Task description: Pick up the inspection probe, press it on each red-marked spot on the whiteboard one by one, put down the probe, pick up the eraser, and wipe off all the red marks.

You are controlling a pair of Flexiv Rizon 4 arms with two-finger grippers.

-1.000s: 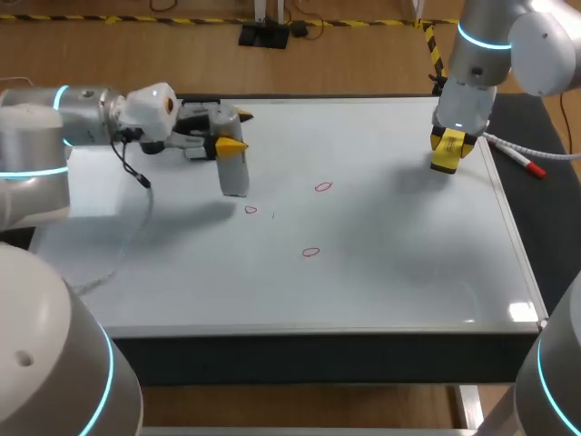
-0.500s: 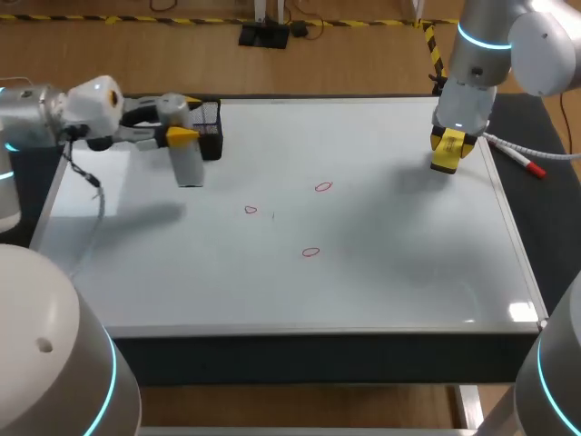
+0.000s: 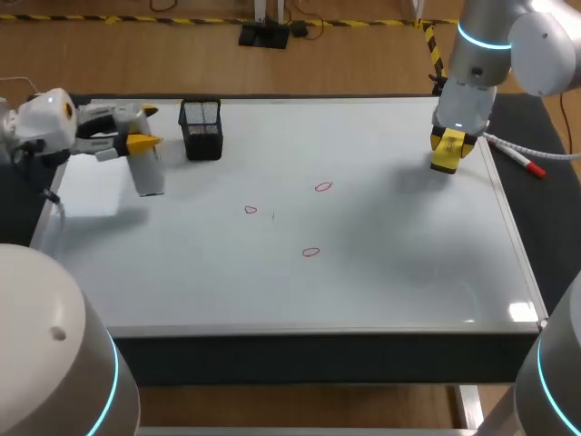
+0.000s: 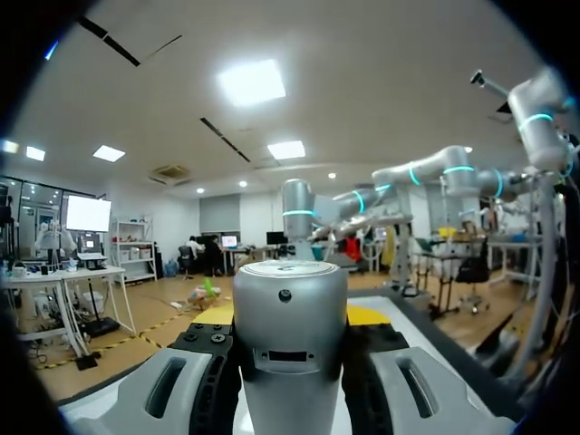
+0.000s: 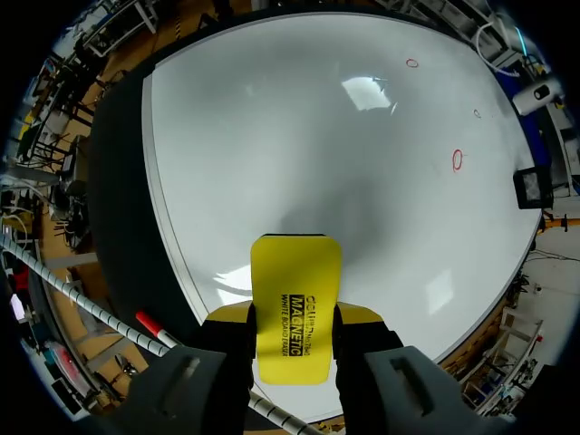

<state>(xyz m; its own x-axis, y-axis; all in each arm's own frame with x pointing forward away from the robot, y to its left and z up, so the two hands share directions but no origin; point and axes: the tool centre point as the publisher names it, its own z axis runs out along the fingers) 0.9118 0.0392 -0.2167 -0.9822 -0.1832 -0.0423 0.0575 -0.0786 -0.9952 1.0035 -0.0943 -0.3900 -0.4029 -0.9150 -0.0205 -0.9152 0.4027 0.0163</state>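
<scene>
The whiteboard (image 3: pixel 381 272) covers the tabletop, smooth and glossy, w/ three red marks (image 3: pixel 323 187) near mid-frame and a black mesh cup (image 3: pixel 201 129) at upper left. The left gripper (image 3: pixel 141 145) is clamped on the inspection probe (image 3: pixel 150 173) just left of that cup. It's a grey rigid cylinder, prob. light and a bit slick, so best gripped round its upper body. The right gripper (image 3: pixel 451 145), upper right, is closed on the yellow eraser (image 3: pixel 447 156), a light stiff block best held by its long sides.

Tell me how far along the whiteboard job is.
Done: both tools are picked up. In hand: the left gripper holds the probe near the mesh holder; the right gripper holds the eraser. Left: put the probe down and wipe the three red marks off the whiteboard.
</scene>
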